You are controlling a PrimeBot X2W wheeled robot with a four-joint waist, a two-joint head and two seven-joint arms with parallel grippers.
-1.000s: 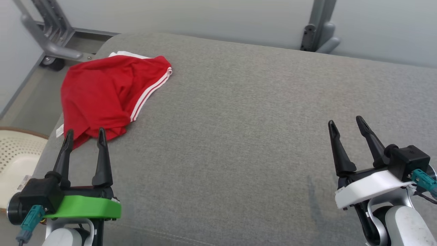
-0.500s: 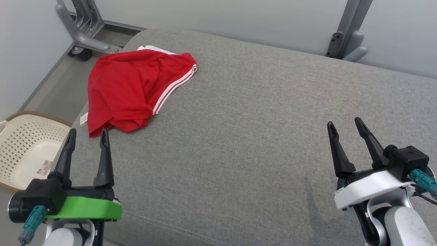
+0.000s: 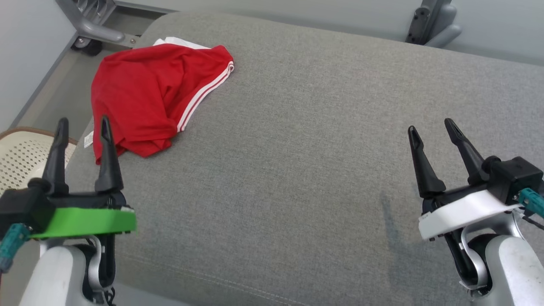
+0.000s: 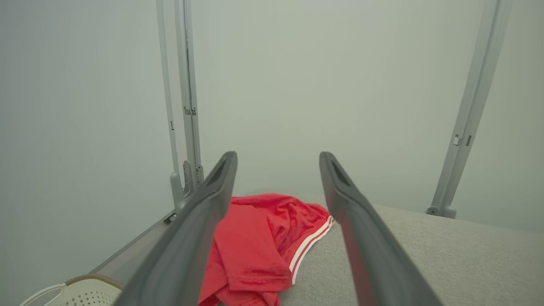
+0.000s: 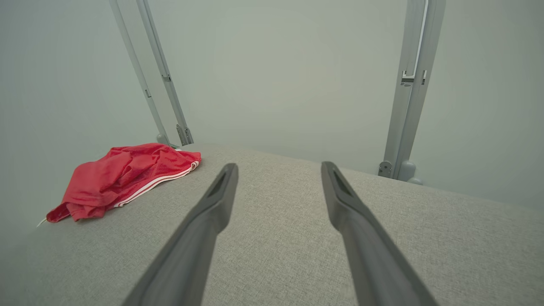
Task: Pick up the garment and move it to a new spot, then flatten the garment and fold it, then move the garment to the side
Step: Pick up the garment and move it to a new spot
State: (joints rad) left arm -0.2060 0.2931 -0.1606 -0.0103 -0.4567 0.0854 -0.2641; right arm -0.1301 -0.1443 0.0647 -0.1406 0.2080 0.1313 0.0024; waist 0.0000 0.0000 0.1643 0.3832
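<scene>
The garment is a red piece with white side stripes, lying crumpled at the far left of the grey cushioned surface, near its left edge. It also lies ahead in the left wrist view and off to the left in the right wrist view. My left gripper hovers open just short of the garment's near hem, empty. Far from the cloth, at the right, my right gripper is open and empty too.
A cream perforated basket stands on the floor beyond the surface's left edge. Grey metal frame posts rise behind the surface against a pale wall, and a wheeled frame foot sits at the far left corner.
The head camera has shifted, so the whole picture slid. My left gripper now sits further left and a little higher in view; both grippers stay open.
</scene>
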